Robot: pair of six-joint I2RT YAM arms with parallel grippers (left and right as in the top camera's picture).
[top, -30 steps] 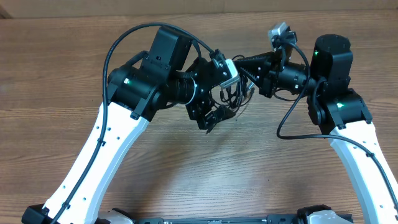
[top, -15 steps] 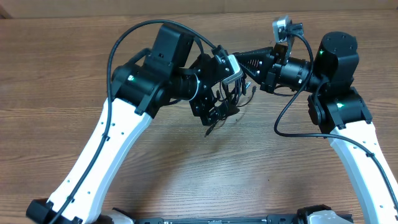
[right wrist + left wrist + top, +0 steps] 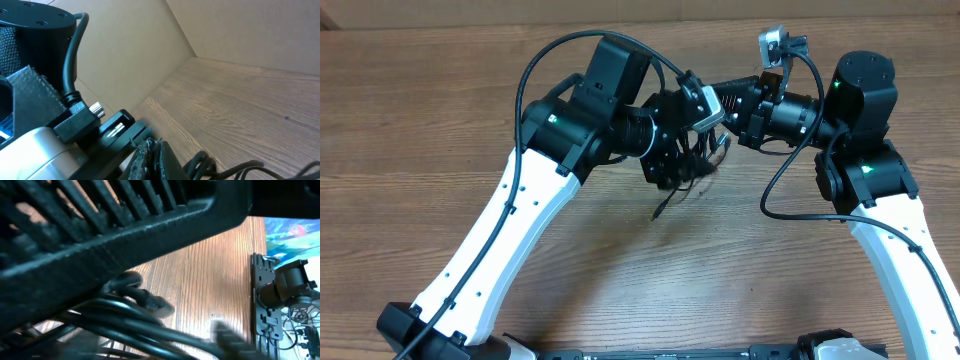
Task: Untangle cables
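Hanging between the two arms, the tangled bundle of thin black cords [image 3: 698,160] is well above the brown wooden surface [image 3: 420,130], one loose end trailing toward the robot's base. The right pincer [image 3: 720,102], pressed together, seems to pinch the bundle's top. The left pincer [image 3: 672,165] crowds the loops from the left, the nearer of the two; it is partly open, though whether its spread is changing I cannot tell.

Soft, even light casts faint shadows on the brown wooden table [image 3: 420,110]; close up, the thin black cables [image 3: 127,322] blur.
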